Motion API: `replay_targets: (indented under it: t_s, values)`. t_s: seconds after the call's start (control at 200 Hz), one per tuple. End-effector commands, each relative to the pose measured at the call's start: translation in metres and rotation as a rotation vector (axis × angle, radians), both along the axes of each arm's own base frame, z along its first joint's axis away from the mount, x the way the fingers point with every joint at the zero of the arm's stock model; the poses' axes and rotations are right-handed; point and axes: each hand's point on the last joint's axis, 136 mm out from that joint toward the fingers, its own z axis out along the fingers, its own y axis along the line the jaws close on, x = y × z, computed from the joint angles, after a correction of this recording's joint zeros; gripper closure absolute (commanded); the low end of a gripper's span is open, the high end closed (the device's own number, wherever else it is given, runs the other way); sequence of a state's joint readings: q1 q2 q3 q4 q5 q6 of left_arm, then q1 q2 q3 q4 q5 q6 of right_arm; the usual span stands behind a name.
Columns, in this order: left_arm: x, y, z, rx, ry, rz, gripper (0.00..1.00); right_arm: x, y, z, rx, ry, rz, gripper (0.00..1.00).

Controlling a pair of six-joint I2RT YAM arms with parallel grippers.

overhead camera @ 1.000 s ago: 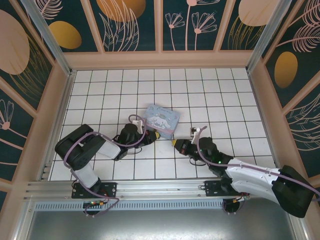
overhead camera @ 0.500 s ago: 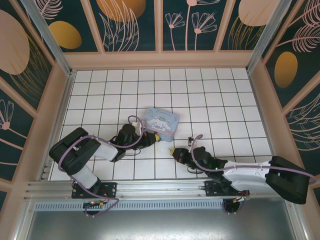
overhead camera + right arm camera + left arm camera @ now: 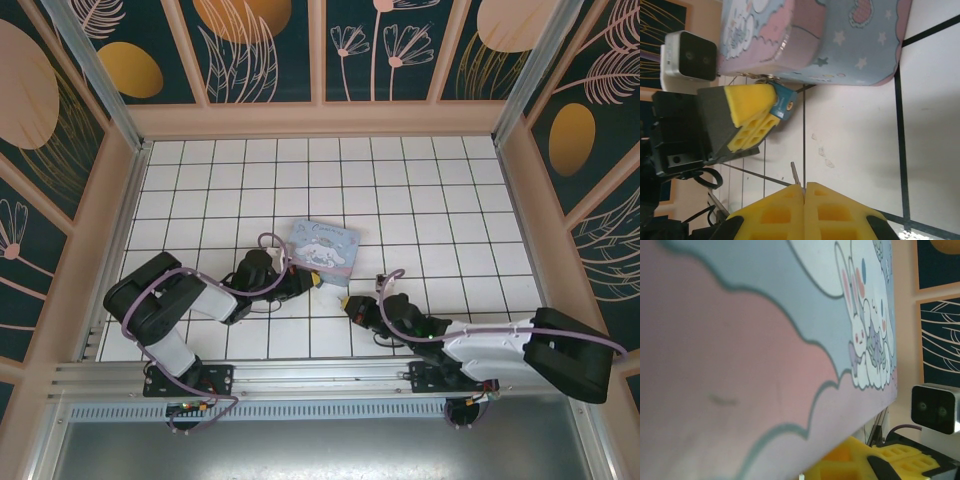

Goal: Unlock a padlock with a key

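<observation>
Since a second ago the right arm has folded down low, and the right gripper point(image 3: 347, 300) has drawn in toward the near corner of the box point(image 3: 325, 247). The left arm has barely shifted, and the box has turned a little.

At the box's near-left corner the left gripper point(image 3: 769, 105) is clenched, with the padlock point(image 3: 783, 106) pinched at its yellow tips. The dark-blue body sticks out just below the box's lower edge, and the silvery shackle point(image 3: 767, 77) reaches up against the box wall. Whether it threads through a hasp there we cannot tell. The right gripper is squeezed tight on the key point(image 3: 795, 175), a thin sliver poking out between its pads, off the box's near side and still apart from the padlock.

We judge the step in hand to be lining the key up with the lock, and several things could spoil it:
- The key is slender and held by little of its length, so any off-axis touch could swivel it or push it back between the pads.
- If its tip lands beside the keyhole, the push would go into the padlock, twisting it in the left grip or shoving the light box away.
- We cannot make out which face carries the keyhole, so the approach may simply miss.
- The two sets of fingers are close beneath the box's corner and might bump
</observation>
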State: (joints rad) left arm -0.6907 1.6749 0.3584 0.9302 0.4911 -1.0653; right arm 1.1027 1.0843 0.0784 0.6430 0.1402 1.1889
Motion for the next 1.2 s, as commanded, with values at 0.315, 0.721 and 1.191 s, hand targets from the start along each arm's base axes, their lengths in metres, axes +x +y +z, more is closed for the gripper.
replay_targets:
  t_s: [0.315, 0.721, 1.191]
  values:
    - [0.007, -0.011, 0.024, -0.091, -0.016, -0.031, 1.00, 0.004, 0.019, 0.011, 0.060, 0.007, 0.007, 1.00]
    - [0.002, -0.018, 0.041, -0.180, 0.008, -0.063, 1.00, 0.011, 0.022, 0.017, 0.122, 0.007, 0.000, 1.00]
    - [-0.005, -0.020, 0.052, -0.224, 0.047, -0.094, 1.00, 0.020, 0.019, 0.030, 0.176, -0.016, 0.001, 1.00]
